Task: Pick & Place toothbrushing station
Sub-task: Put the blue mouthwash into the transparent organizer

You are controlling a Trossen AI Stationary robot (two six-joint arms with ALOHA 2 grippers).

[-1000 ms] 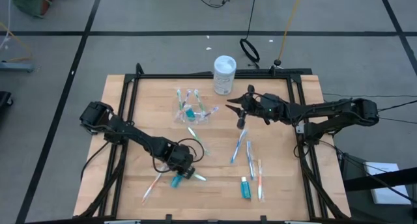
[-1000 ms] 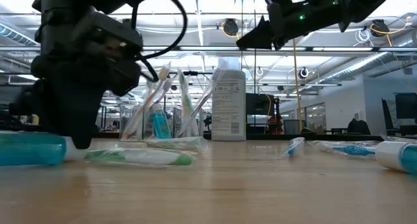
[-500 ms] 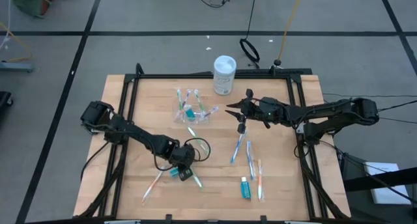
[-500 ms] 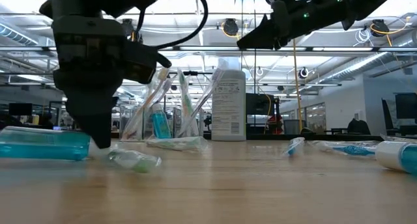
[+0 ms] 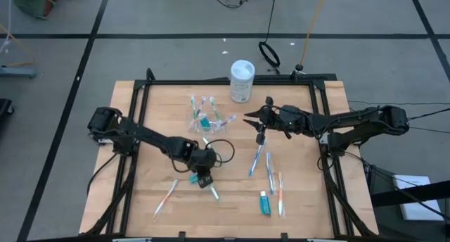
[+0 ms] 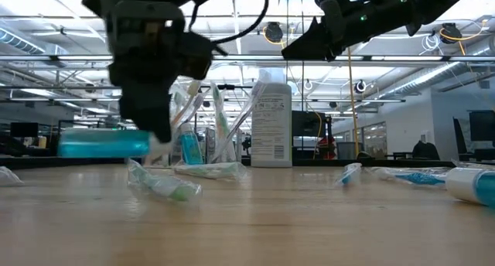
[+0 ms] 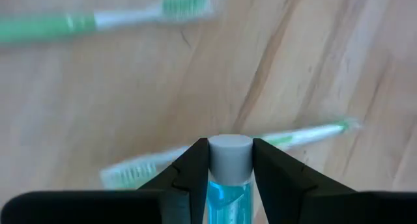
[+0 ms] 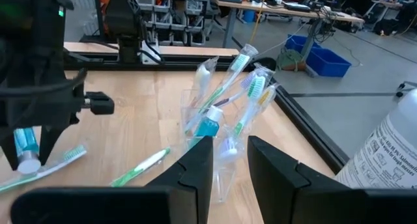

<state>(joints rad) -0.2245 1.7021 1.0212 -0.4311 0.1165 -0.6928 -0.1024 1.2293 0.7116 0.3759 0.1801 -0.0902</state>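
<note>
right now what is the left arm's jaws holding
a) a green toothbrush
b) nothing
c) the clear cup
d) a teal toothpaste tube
d: the left gripper has its jaws closed on a teal toothpaste tube, white cap outward, lifted off the table, with green toothbrushes lying loose below.

Wooden table [image 5: 155, 122], loose toothbrushes [image 5: 259, 157], toothpaste tube [image 5: 265, 202], white bottle [image 5: 242, 81]
</note>
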